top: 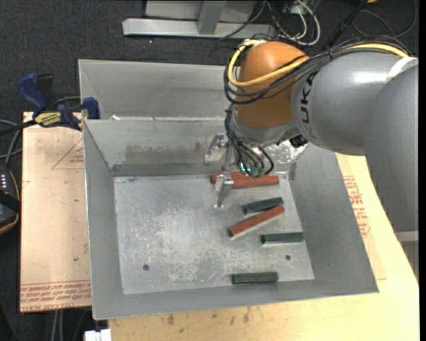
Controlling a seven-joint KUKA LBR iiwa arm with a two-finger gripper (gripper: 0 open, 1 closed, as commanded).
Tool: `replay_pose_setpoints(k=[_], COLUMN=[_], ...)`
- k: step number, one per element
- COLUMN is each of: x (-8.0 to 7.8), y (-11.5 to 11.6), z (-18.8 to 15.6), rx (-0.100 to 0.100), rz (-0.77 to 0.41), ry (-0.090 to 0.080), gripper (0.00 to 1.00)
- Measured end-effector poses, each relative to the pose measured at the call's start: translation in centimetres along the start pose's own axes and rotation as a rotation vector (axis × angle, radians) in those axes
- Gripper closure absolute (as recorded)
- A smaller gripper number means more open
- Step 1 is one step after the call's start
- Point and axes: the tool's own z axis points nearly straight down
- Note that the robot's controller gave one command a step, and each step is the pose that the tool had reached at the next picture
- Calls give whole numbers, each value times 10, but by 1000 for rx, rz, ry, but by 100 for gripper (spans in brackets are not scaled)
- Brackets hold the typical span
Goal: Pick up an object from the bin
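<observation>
My gripper [223,190] at the bin's [100,200] far wall
Beside a red bar [263,180]; open or closed, I cannot tell.

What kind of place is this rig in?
Probably a robotics lab's bin-picking test cell: an industrial arm reaches into a grey metal bin holding red bars and green bars, with loose cables on dark carpet behind.

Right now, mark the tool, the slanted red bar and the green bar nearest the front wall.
tool [221,194], camera view, its lower end.
slanted red bar [257,221], camera view, mid-length.
front green bar [254,278], camera view, mid-length.
</observation>
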Motion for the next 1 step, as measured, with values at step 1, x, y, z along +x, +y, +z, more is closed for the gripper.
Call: replay_pose_setpoints(k=[1], x=[0], y=[0], z=[-2], rx=[0], rz=[0], ry=[-2], gripper=[0])
